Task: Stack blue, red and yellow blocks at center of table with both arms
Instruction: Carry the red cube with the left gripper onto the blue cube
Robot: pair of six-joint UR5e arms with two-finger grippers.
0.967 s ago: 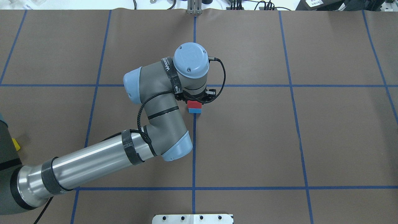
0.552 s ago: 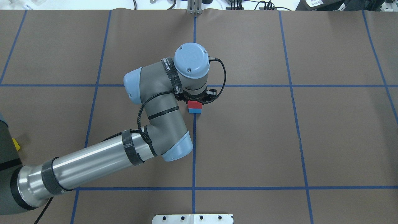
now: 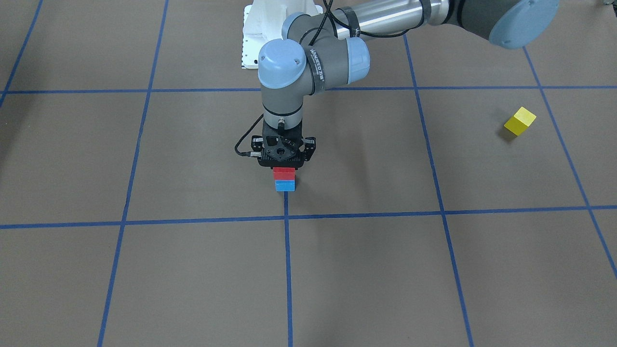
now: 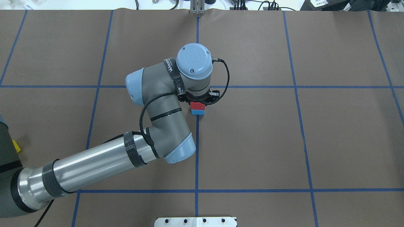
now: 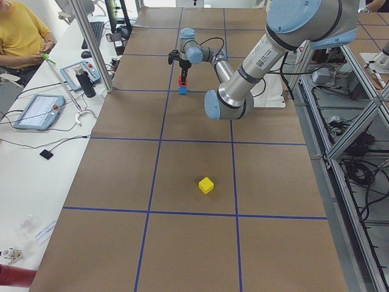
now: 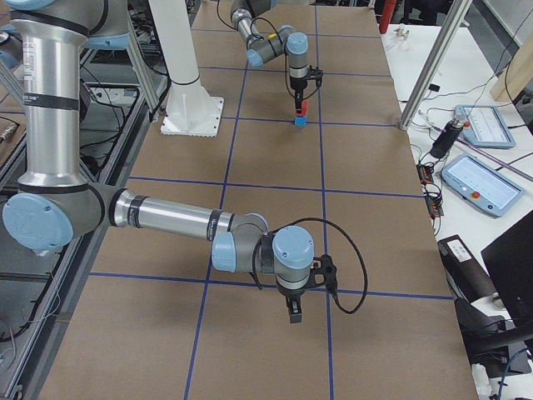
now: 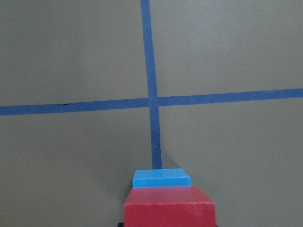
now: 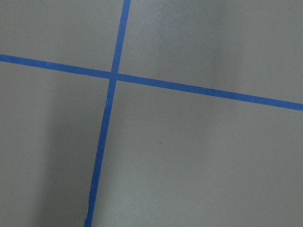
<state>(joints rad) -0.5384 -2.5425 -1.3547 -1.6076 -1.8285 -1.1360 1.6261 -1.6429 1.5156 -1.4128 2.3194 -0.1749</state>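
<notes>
**Twin silver-and-grey arms with baby-blue end caps**

The left arm point(image 4: 94, 164) is a shiny silver tube running into chunky matte-grey joints. Each joint is closed off by a round light-blue cap point(image 4: 193, 64) with a few tiny screws point(image 4: 191, 70) sunk into it. A braided black cable point(image 4: 143, 110) snakes along the outside, pinned down by black straps point(image 4: 132, 149), and one strap has white lettering point(image 4: 172, 67) that's too small to read. The left gripper point(image 3: 284, 167) is all black and boxy, with exposed linkages. The right arm point(image 6: 166, 218) looks like the same build, with the same cable loop and a black right gripper point(image 6: 295, 315). The base is a white metal pedestal point(image 6: 193, 108) with a flat foot plate.
</notes>
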